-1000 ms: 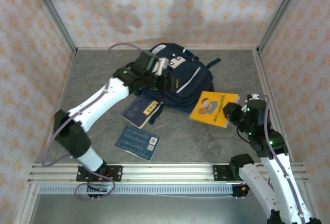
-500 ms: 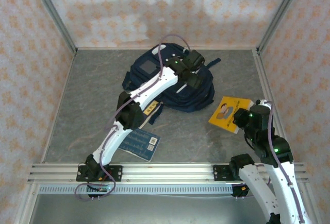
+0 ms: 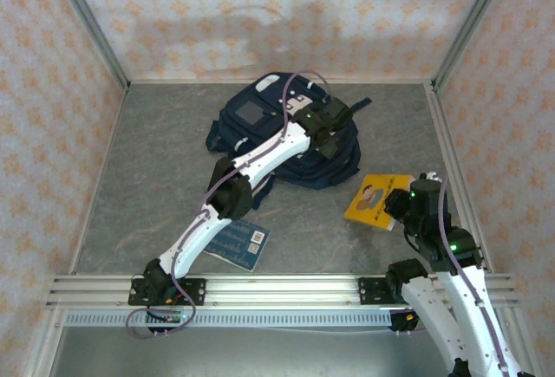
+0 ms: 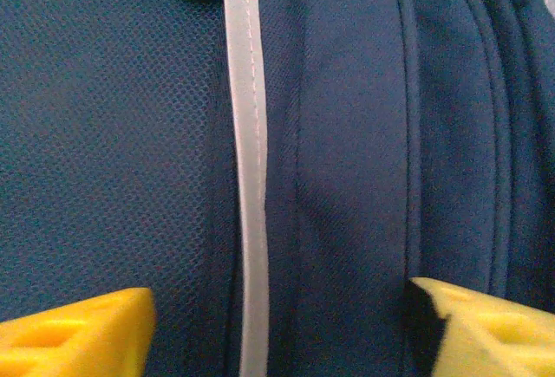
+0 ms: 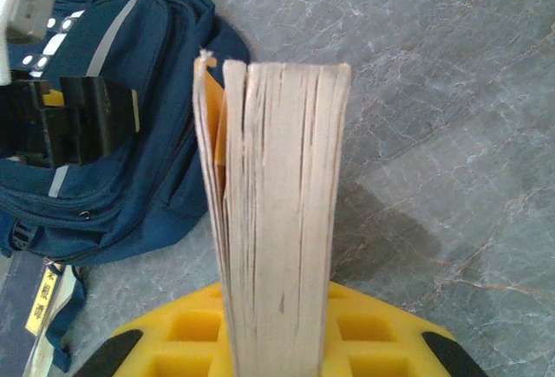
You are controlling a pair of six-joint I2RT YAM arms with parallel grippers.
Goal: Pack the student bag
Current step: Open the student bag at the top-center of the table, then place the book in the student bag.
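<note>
Stretching from its base at the near-left corner, the left arm runs diagonally up and to the right across the table [image 3: 147, 160]. Its elbow is bent low over a blue booklet [image 3: 240, 241], and its white forearm lies across the student bag [image 3: 247, 137]. The left gripper [image 3: 330, 133] sits at the bag's right side, pointing down at the fabric. In the left wrist view its yellow fingers [image 4: 78, 329] stand wide apart, and between them show navy cloth, a patch of mesh and a white stripe [image 4: 250, 178]. Whether the tips touch the cloth I cannot tell.

The student bag lies flat toward the rear middle of the table, with its grey square patch facing up and a dark strap trailing toward the back right.

The right arm rises from the near-right corner and folds inward. Its wrist is turned toward the table's centre, to the right of the bag and apart from it. The right gripper [image 3: 401, 206] is pinched on a yellow-covered book [image 3: 373, 197], gripping it at its right edge. The right wrist view shows the page edges standing upright between the jaws, with the grey table behind and the bag off to the left.
</note>
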